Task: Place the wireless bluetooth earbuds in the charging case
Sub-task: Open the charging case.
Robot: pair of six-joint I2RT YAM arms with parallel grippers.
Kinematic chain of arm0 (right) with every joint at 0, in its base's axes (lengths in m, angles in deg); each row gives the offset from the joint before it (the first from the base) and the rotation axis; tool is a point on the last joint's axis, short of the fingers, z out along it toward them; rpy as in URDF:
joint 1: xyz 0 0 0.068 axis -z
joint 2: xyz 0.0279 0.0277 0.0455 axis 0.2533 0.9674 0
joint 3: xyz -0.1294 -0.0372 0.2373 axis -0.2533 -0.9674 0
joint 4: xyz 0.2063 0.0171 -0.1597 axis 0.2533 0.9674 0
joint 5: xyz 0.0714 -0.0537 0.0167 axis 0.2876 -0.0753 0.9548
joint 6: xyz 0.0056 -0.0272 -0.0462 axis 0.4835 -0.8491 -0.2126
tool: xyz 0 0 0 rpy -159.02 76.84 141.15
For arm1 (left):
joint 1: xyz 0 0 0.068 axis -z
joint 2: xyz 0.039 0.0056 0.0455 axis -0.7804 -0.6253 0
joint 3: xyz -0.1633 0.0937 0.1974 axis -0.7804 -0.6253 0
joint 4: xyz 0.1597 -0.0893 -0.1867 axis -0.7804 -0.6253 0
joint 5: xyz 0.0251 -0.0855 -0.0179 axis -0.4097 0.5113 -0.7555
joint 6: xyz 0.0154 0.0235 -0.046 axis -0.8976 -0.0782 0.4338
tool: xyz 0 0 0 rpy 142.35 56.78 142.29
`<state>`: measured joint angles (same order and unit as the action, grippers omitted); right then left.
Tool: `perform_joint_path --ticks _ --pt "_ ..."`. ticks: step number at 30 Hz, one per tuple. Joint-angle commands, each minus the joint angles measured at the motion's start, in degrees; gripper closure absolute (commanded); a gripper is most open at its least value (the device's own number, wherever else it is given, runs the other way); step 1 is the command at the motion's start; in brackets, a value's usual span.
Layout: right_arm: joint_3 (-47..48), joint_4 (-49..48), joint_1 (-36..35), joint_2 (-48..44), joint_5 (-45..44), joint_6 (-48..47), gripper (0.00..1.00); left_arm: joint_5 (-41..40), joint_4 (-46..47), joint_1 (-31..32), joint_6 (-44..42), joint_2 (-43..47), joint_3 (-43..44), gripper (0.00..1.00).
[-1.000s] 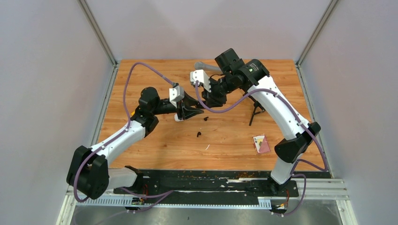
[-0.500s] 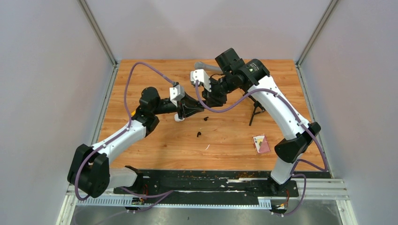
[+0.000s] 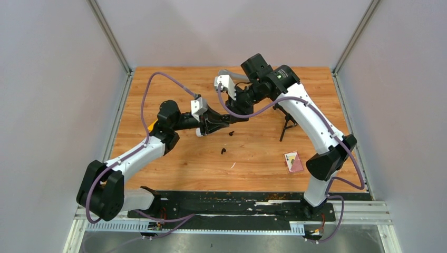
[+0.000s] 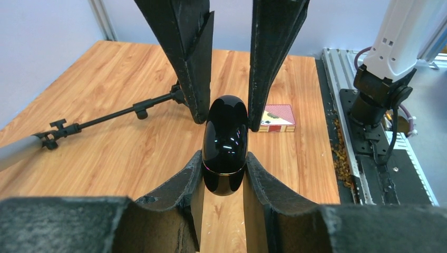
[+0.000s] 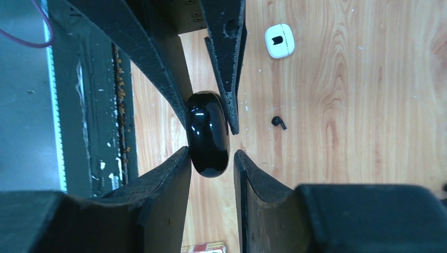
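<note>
A glossy black charging case [image 4: 225, 138], lid shut, hangs in the air between both grippers; it also shows in the right wrist view [image 5: 207, 134]. My left gripper [image 4: 224, 158] is shut on one end of it. My right gripper [image 5: 209, 155] reaches in from the other side, jaws narrowly open around the other end, one finger touching and the other just apart. In the top view the left gripper [image 3: 222, 123] and right gripper [image 3: 238, 110] meet above mid-table. Two black earbuds [image 3: 231, 133] [image 3: 223, 151] lie on the wood; one shows below [image 5: 279, 122]. No white earbuds are visible.
A white charging case [image 5: 279, 40] with something black in it lies on the table [image 3: 174, 158], under my left wrist [image 3: 200, 132]. A black tripod stick [image 3: 287, 126], a red card box [image 3: 293, 161] and a thin white sliver [image 3: 233, 165] lie to the right and front.
My left gripper has held the black case roughly in place. My right arm has shifted slightly so its fingers flank the case's free end.
</note>
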<state>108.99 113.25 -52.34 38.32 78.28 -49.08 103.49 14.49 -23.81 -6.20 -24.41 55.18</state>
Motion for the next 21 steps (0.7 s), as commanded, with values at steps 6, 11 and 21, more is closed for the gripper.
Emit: perform_joint_path --ticks 6,11,21 --pt "4.8 -2.0 3.8 2.3 7.2 7.5 0.63 1.2 2.8 0.5 -2.2 0.2 -0.7 1.00" --pt "6.4 -2.4 6.2 2.7 11.0 10.2 0.63 1.4 2.8 0.5 -2.4 -0.1 -0.7 1.00" --pt "7.1 -1.9 7.0 2.2 14.4 11.2 0.63 -0.4 2.5 0.7 -1.7 -0.5 -0.9 1.00"
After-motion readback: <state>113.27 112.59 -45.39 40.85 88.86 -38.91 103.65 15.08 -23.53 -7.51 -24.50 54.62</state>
